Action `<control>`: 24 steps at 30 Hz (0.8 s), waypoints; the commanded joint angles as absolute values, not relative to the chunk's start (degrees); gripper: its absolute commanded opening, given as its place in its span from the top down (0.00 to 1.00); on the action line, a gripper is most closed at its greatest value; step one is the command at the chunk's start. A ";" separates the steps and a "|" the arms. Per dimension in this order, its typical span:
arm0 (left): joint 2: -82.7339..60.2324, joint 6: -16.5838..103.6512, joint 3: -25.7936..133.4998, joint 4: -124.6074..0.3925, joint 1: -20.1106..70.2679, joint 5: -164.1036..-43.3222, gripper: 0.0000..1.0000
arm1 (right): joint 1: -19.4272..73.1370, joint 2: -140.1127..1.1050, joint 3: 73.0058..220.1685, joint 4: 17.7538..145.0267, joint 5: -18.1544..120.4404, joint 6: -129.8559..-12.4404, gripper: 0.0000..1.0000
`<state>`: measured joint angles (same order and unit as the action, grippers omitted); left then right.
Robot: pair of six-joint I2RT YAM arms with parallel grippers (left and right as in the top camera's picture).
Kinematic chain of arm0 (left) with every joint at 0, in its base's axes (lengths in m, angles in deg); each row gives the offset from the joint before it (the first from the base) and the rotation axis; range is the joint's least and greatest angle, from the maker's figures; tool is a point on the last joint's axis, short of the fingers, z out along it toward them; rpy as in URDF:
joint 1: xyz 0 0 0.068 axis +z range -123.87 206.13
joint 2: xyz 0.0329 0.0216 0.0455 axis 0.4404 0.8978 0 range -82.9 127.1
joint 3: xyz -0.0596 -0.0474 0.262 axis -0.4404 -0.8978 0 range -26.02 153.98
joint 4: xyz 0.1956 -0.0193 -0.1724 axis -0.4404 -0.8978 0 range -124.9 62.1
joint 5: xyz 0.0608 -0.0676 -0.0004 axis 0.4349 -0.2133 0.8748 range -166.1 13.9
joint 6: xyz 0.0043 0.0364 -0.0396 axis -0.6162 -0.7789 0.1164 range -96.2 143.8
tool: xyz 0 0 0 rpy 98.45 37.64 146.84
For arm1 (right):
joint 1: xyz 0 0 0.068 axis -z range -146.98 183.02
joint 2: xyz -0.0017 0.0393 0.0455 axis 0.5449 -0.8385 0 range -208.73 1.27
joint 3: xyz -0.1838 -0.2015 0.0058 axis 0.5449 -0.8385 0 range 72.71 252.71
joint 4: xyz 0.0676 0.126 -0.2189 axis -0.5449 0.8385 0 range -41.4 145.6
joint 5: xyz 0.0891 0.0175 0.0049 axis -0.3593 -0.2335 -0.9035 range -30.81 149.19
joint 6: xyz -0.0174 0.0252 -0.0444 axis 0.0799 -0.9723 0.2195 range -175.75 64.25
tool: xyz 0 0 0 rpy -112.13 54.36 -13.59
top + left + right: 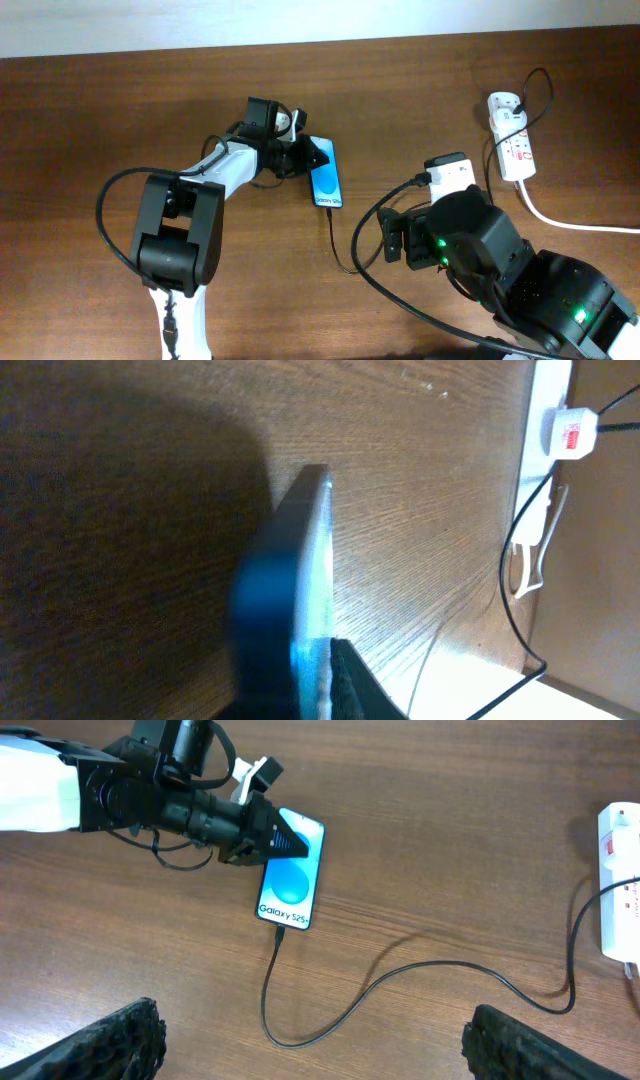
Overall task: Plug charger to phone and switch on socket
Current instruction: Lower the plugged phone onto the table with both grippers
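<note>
Grips the phone's (328,181) far end with the left tool (312,155), clamped, mid-surface. Appears finished with plugging, given the charger (265,995) tip at the phone's near end. Calls next for reaching far right with the right tool (320,1050), fingers apart, to press the socket (510,140) switch.

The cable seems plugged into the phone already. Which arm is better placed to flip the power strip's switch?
Right. The right tool hangs open and free, nearer the power strip; the left tool is clamped on the phone.
</note>
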<state>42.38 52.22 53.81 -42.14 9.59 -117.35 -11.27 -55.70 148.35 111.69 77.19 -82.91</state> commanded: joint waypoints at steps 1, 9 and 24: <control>42.92 51.09 54.49 -44.41 9.61 -116.56 0.81 | -11.12 -56.07 148.70 111.87 78.17 -83.91 0.01; 43.01 51.11 54.49 -47.80 9.53 -113.09 0.55 | -11.12 -62.45 148.70 107.30 81.12 -85.29 0.01; 43.01 39.81 61.15 -55.26 6.03 -108.63 0.36 | -11.12 -64.14 148.70 104.00 83.90 -90.78 0.01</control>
